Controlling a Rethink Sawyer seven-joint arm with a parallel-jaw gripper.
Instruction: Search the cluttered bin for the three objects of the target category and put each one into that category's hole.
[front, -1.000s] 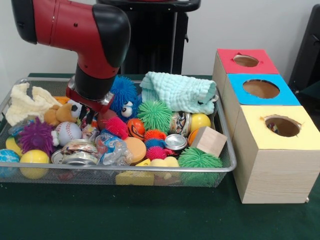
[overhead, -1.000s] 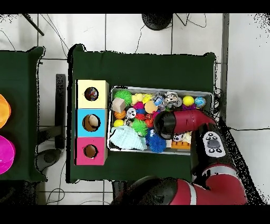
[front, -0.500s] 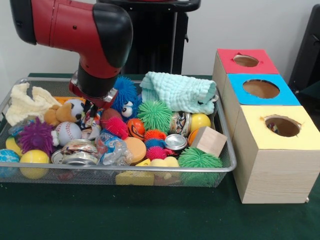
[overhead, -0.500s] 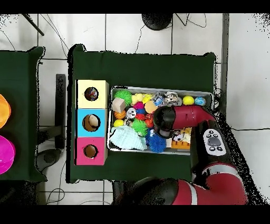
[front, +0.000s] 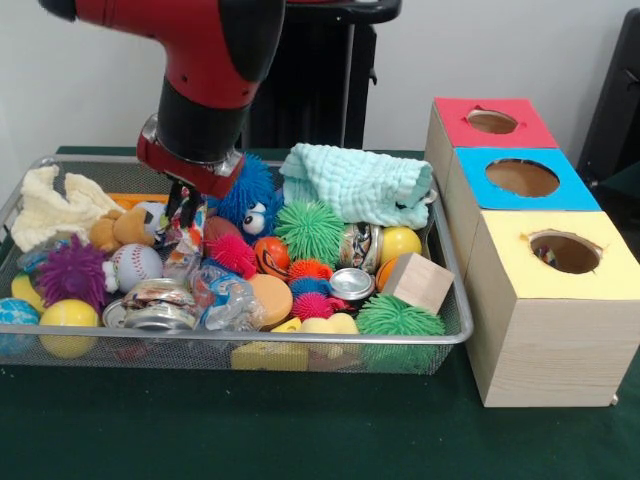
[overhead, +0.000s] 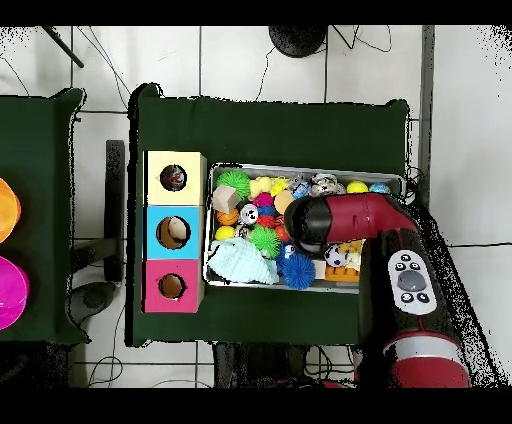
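My gripper (front: 184, 212) hangs over the left half of the wire mesh bin (front: 452, 300). Its dark fingers are shut on a crumpled colourful packet (front: 187, 238), whose lower end is still in the clutter. Around it lie a baseball (front: 136, 264), a teddy (front: 118, 230), a blue furry toy (front: 250, 198) and crushed cans (front: 158, 304). To the right stand three boxes with holes: red (front: 528, 124), blue (front: 575, 192) and yellow (front: 610, 268). In the overhead view the arm (overhead: 345, 218) hides the gripper and the packet.
A pale green cloth (front: 355, 185) lies at the bin's back right and a cream cloth (front: 55, 205) at its back left. Spiky balls, yellow balls and a wooden block (front: 418, 282) fill the front. The blue box's hole (overhead: 173, 232) holds an object.
The arm has risen out of the clutter and shifted slightly right, and the crumpled packet has come up with the gripper.
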